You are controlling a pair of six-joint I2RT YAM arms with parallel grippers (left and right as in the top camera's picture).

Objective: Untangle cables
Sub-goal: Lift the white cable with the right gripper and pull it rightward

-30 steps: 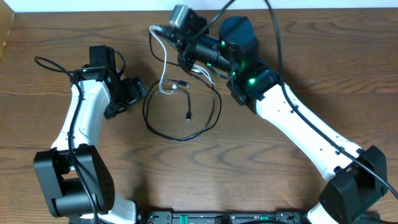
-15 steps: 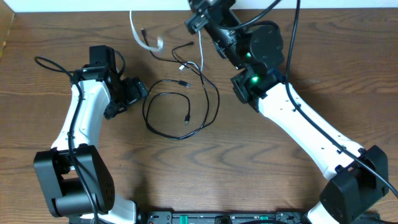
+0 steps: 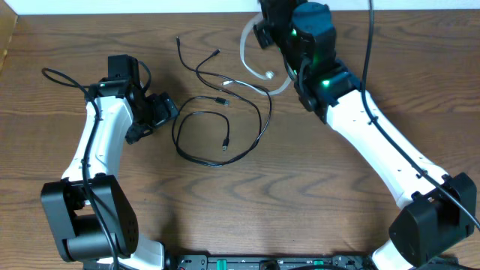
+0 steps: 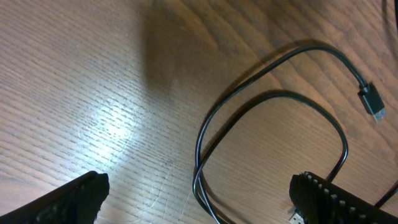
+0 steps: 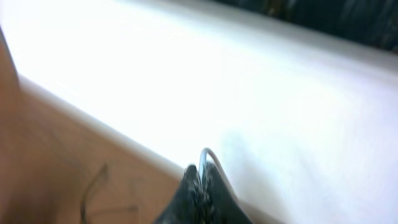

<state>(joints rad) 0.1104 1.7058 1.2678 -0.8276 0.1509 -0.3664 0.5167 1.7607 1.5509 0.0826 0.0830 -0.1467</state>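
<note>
The right hand [image 5: 202,186] pinches the white cable [image 3: 244,46] at the worktop's [image 3: 300,187] far edge, while the left hand [image 3: 161,111] gapes wide beside the black cables [image 3: 259,127]

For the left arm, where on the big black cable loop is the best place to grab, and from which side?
Take the black cable loop at its left arc, from above with the open left gripper. There it lies flat on the table beside that gripper, clear of the crossings at its upper right.
</note>
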